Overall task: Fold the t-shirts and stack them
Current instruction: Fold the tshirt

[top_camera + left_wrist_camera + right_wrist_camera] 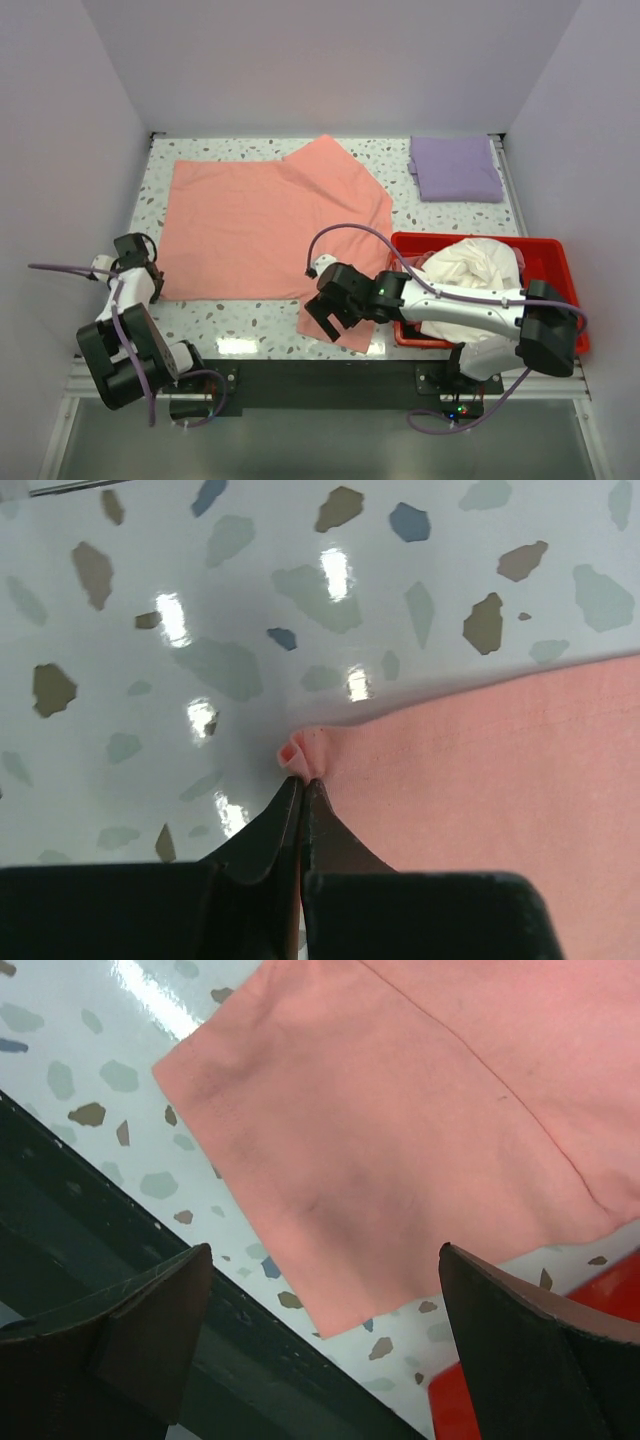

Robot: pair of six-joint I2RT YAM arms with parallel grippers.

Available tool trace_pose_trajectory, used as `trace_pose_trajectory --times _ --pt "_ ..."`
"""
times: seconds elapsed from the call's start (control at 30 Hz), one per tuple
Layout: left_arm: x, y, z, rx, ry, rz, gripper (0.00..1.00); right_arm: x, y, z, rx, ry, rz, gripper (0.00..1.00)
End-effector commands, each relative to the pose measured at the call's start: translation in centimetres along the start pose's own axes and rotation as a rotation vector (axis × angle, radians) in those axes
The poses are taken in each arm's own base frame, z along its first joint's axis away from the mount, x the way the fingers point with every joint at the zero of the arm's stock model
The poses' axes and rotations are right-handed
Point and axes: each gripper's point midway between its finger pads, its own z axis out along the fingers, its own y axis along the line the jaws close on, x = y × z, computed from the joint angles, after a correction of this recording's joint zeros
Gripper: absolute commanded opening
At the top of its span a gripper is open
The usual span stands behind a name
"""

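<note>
Salmon-pink cloth covers the middle of the speckled table (245, 325): the salmon-pink t-shirt (270, 225) lies spread flat, one sleeve angled toward the far side and another flap reaching the near edge, which suits a garment laid out for folding rather than one already finished. The left gripper (302, 785) sits at the shirt's near-left corner with its fingers pressed together on a small puckered nub of fabric, a pinch that gives it a hold on the hem so the corner can be lifted and carried across. The right gripper (325, 324) hovers over the near-right flap with its fingers spread wide and nothing between them. It looks set to come down on that side and match the left arm's hold, since a fold wants both near corners raised together. At the far right corner the lavender t-shirt (455, 168) rests as a neat folded square, likely the base of the stack. The cream-white t-shirt (475, 268) lies crumpled in the red bin (548, 248) at the right, apparently waiting its turn.
</note>
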Motion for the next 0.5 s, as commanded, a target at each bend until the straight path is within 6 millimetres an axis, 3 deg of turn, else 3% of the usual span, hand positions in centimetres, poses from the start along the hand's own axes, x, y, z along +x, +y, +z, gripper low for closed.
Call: trace_pose_trajectory --times 0.0,0.13,0.23,0.47 --pt "-0.3 2.9 -0.8 -0.101 -0.043 -0.097 0.0 1.0 0.6 -0.4 -0.053 0.047 -0.118 0.98" --pt "-0.5 3.2 -1.7 -0.094 -0.057 -0.148 0.0 3.0 3.4 0.2 -0.149 0.092 -0.174 0.96" --pt "-0.5 3.7 -2.0 -0.11 -0.068 -0.17 0.0 4.1 4.0 1.2 -0.143 0.124 -0.2 0.92" --pt "0.1 4.5 -2.7 -0.132 -0.045 -0.205 0.0 5.7 2.9 3.1 -0.071 0.171 -0.214 0.81"
